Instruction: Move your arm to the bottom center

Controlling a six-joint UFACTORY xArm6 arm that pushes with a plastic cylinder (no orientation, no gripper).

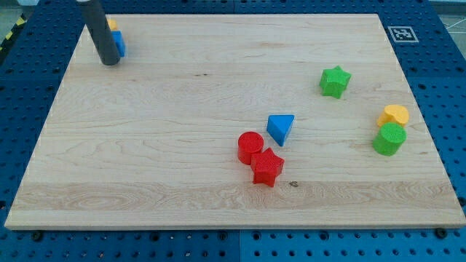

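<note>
My tip (110, 62) rests on the wooden board (182, 145) near the view's top left corner. The dark rod rises from it to the top edge. Just right of the rod a blue block (119, 44) and a yellow block (112, 24) show, both partly hidden by the rod, shapes unclear. All other blocks lie far to the right of the tip: a red cylinder (250, 146) touching a red star (267, 167), and a blue triangle (280, 128) just above them.
A green star (335, 81) sits at the upper right. A yellow block (394, 115) and a green cylinder (389, 138) stand together near the right edge. A blue pegboard (437, 87) surrounds the board, with a marker tag (401, 33) at top right.
</note>
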